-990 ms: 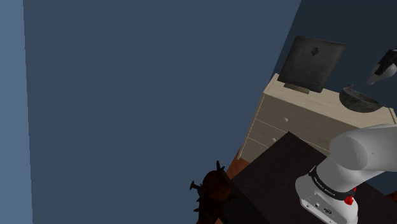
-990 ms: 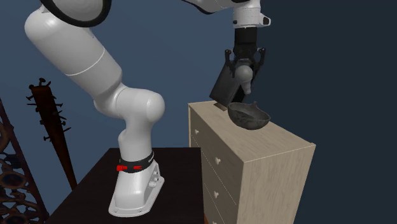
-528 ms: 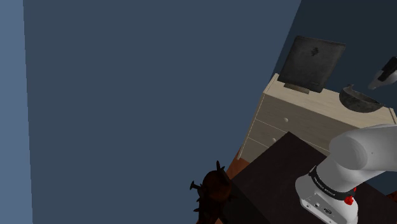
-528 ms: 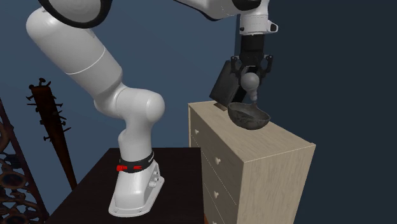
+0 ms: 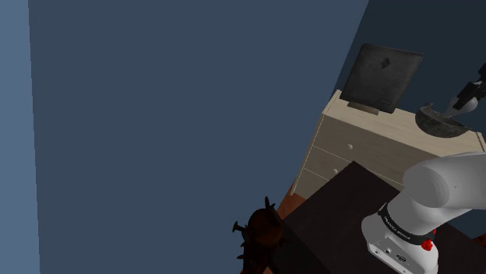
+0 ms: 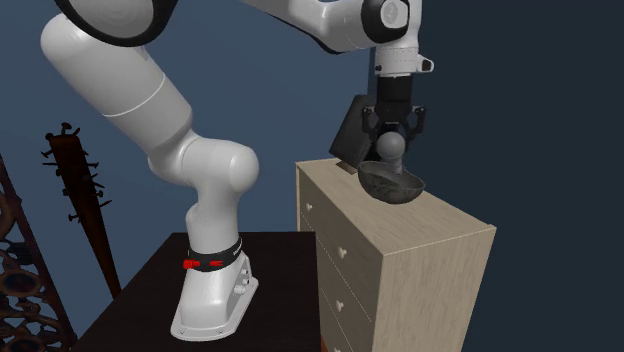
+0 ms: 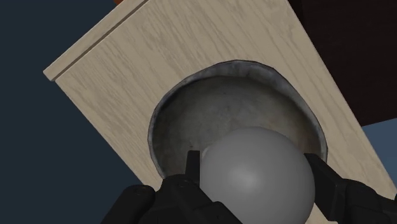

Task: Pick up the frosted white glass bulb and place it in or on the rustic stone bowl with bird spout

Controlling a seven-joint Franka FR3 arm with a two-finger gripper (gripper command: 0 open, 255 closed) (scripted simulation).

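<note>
A grey-white round bulb (image 7: 257,173) is clasped between the black fingers (image 7: 191,170) of my gripper (image 7: 256,186), which is shut on it. Straight below it lies the dark grey stone bowl (image 7: 236,69), its hollow facing the bulb. In the second exterior view the gripper (image 6: 394,132) points down and holds the bulb (image 6: 391,148) just above the bowl (image 6: 392,184), the bulb's lower end at about rim height. The shoulder view has the gripper (image 5: 470,95) at the right edge, over the bowl (image 5: 438,122).
The bowl rests on a pale wooden dresser (image 6: 410,250) with drawers. A dark flat slab (image 5: 382,76) leans upright at the back of the dresser top (image 7: 127,83). A spiked club (image 6: 78,190) stands beside my dark stand (image 6: 150,290).
The gripper has come down with the bulb and moved over the bowl's middle; the bulb now hangs just above the bowl. The bowl has not moved.
</note>
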